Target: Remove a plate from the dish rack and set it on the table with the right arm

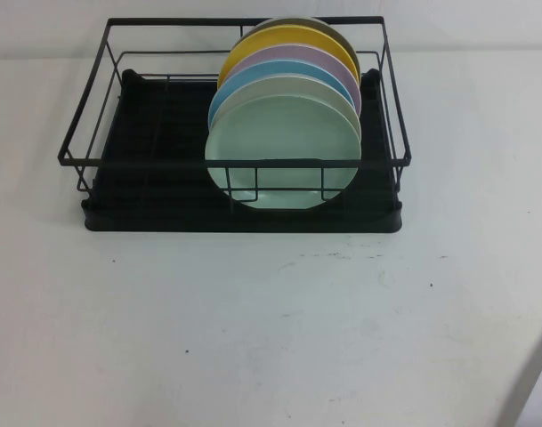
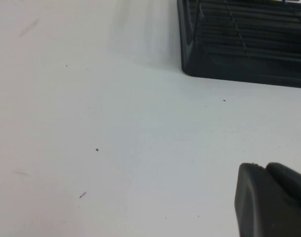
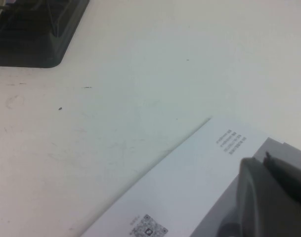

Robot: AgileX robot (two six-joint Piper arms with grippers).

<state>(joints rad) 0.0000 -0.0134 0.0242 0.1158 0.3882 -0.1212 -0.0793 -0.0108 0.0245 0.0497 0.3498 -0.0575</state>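
The pale mint-green plate [image 1: 284, 151] stands on edge at the front of a row of plates in the right half of the black wire dish rack [image 1: 79, 162], at the far middle of the white table [image 1: 271, 329]. Neither gripper shows in the high view. My left gripper [image 2: 265, 168] is shut and empty, held up above bare table, well short of the rack [image 2: 239, 54]. My right gripper [image 3: 265, 159] is shut and empty, over a white printed sheet [image 3: 190, 182], well away from the rack's corner [image 3: 31, 44].
Behind the mint plate stand a cream plate [image 1: 337, 92], a light blue plate [image 1: 253, 78], a lilac one [image 1: 288, 55], a yellow one [image 1: 271, 40] and a dark one at the back. The rack's left half holds nothing. A grey-white edge [image 1: 530, 382] cuts the table's near right corner.
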